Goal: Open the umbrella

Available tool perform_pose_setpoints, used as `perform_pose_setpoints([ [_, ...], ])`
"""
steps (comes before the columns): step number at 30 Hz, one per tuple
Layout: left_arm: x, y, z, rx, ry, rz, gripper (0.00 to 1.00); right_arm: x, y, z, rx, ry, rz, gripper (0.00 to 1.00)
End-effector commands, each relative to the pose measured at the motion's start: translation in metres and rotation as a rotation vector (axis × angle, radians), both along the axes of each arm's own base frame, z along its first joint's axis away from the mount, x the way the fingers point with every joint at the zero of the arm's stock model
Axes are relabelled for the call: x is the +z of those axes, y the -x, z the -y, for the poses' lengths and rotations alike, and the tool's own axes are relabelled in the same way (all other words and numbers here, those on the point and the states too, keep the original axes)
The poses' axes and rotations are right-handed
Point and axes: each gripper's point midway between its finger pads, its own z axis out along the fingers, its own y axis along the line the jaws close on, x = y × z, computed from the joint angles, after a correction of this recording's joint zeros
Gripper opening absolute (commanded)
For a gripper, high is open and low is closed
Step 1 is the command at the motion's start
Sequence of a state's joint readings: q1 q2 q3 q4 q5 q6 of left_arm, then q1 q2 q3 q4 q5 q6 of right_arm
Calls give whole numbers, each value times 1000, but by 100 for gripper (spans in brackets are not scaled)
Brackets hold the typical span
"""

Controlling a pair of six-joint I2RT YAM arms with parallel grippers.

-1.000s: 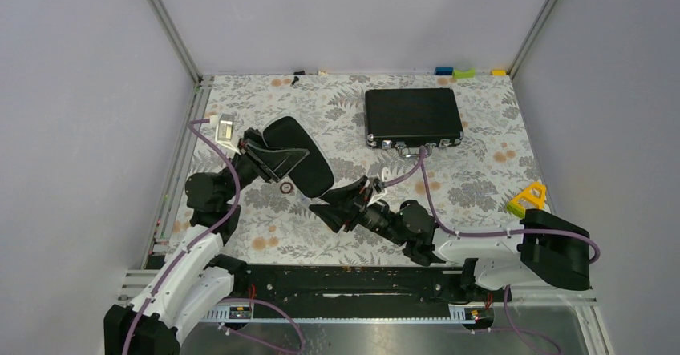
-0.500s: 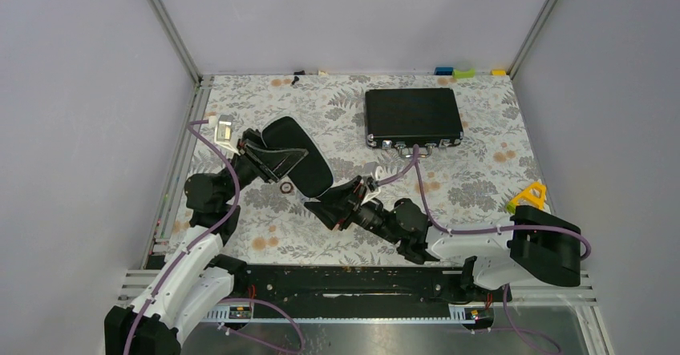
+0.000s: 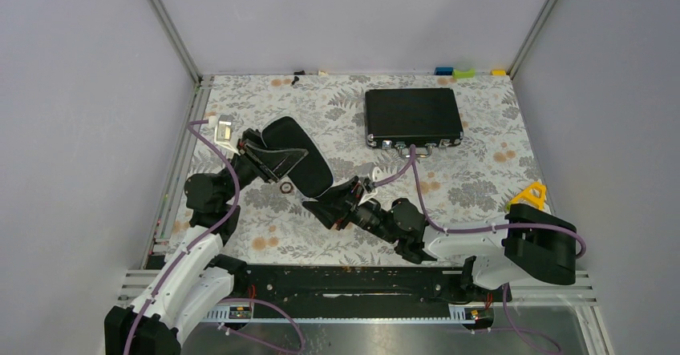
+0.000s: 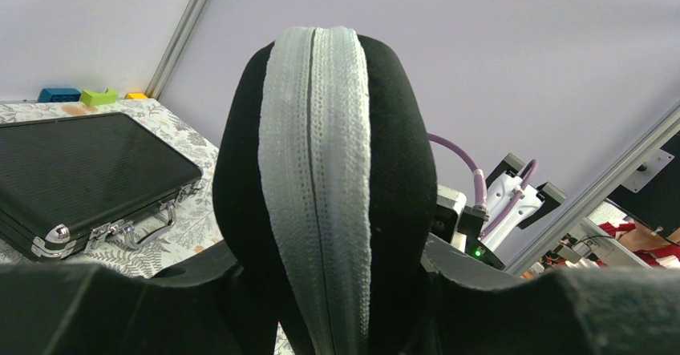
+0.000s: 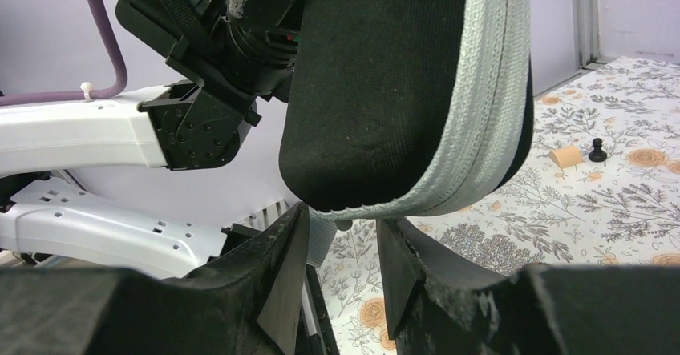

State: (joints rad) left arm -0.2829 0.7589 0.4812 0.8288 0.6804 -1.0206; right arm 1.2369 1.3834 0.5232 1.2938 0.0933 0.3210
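The right gripper (image 5: 343,267) has moved only slightly at the case's end in the last second; its jaws, a little narrower now, stand half open on both sides of the zip (image 5: 481,114) end, holding nothing. The left gripper (image 3: 277,163) is clamped on the case, lifted on edge: 1 oval shell of rough black cloth with a pale woven zip. The umbrella is not visible, probably inside, so unzipping comes first

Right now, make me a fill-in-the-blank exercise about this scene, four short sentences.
The left gripper clamps the oval case, whose fabric is ____.
Where it shows, the case's grey zipper is ____.
The right gripper, at the case's end, has its jaws ____.
The yellow triangular piece lies near the table's ____ edge.
Missing words: black; closed; open; right.
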Motion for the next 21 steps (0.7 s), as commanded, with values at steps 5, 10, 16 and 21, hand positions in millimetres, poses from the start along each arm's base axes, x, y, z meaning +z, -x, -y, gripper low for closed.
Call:
perform_pose_setpoints([
  [5, 30, 14, -7, 15, 50, 138, 0, 35, 1, -1, -14, -83, 95, 39],
  [10, 28, 13, -6, 10, 48, 131, 0, 37, 2, -1, -15, -84, 108, 36],
  [16, 28, 14, -6, 6, 51, 129, 0, 40, 2, -4, -8, -85, 120, 36],
  [21, 28, 13, -5, 1, 51, 126, 0, 44, 3, -6, -5, -90, 135, 31],
])
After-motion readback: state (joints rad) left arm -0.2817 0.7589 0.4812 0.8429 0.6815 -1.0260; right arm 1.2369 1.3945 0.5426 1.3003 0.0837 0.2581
